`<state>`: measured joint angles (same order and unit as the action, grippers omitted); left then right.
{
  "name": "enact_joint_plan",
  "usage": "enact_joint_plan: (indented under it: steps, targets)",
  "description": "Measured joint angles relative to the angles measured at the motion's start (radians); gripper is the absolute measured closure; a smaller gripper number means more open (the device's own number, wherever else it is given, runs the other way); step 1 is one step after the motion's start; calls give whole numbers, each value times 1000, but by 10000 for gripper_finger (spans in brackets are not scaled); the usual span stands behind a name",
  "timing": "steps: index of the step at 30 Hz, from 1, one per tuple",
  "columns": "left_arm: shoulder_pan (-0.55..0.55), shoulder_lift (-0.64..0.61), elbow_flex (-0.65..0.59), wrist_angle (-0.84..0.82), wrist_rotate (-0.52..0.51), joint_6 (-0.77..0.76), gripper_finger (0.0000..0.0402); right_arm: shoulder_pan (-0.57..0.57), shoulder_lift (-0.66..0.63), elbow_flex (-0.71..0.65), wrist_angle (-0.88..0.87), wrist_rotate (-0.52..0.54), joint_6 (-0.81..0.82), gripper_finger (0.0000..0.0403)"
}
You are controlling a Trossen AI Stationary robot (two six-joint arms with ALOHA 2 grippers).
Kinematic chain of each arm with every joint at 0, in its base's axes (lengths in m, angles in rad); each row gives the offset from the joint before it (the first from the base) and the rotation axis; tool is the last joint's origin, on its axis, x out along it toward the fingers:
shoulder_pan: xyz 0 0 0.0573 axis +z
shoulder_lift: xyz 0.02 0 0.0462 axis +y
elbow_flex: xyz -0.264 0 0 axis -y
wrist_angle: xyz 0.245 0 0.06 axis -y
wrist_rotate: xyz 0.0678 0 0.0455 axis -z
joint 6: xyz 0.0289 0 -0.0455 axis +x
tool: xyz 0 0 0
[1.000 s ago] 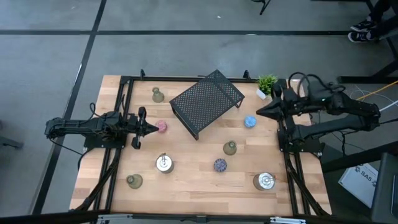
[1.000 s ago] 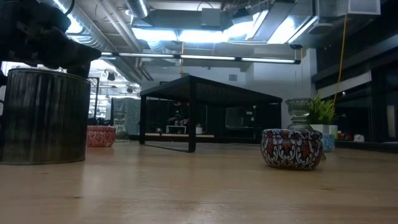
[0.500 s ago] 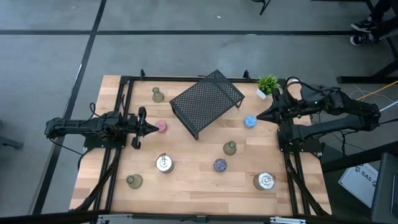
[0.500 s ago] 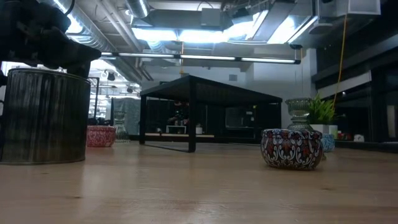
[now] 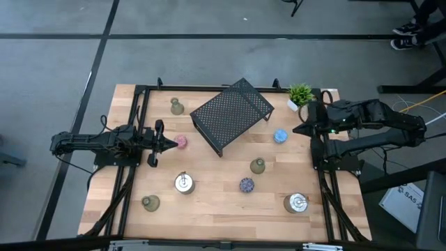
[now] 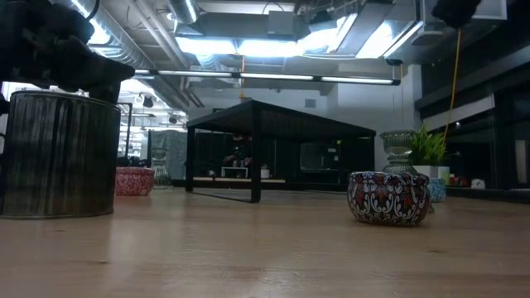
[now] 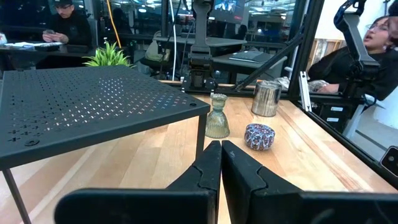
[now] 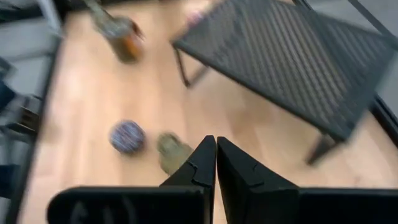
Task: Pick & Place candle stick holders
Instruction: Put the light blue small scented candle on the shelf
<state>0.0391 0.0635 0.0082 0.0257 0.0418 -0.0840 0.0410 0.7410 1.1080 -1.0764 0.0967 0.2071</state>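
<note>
The right wrist view is smeared with motion blur. In it the purple holder (image 8: 127,136) and an olive-green holder (image 8: 173,151) show only as vague blobs.

Four cameras on one worktop (image 5: 223,209)

Your high view looks straight down and takes in the whole worktop with both arms at its sides. Your low view sits at surface level, close to a purple patterned holder (image 6: 387,198), facing across into the room. Each wrist view looks forward past its own closed jaws. All four share the black mesh rack (image 5: 231,114); the left wrist and low views share that purple holder.
</note>
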Motion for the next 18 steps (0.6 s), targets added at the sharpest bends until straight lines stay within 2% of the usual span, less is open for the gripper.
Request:
enact_joint_plan:
  steps: [7,18]
  targets:
    - [0,0,0,0,0,0,394,-28,0,0,-115,109,92,384]
    - [0,0,0,0,0,0,393,-192,49,0,-125,111,127,384]
